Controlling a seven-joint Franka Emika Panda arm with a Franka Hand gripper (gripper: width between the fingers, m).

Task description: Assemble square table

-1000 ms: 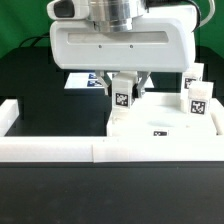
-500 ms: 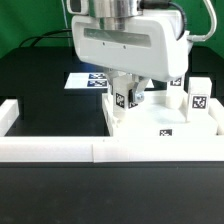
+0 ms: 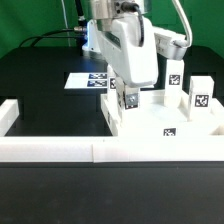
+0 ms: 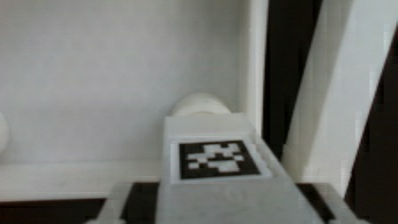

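The white square tabletop slab lies at the exterior view's right, against the border wall, with a tag on its near edge. My gripper is shut on a small white tagged leg and holds it upright over the slab's left part. In the wrist view the leg fills the middle with its tag facing the camera. My gripper clamps it from both sides, with the slab's recessed top behind. Two more tagged legs stand at the slab's far right.
The long low white border wall runs across the front, with a raised end at the left. The marker board lies flat behind the slab's left side. The black table lies around them.
The wrist has turned, so the broad white hand now shows edge-on, and it has shifted a little to the exterior view's right. The leg stays gripped over the slab's left part.
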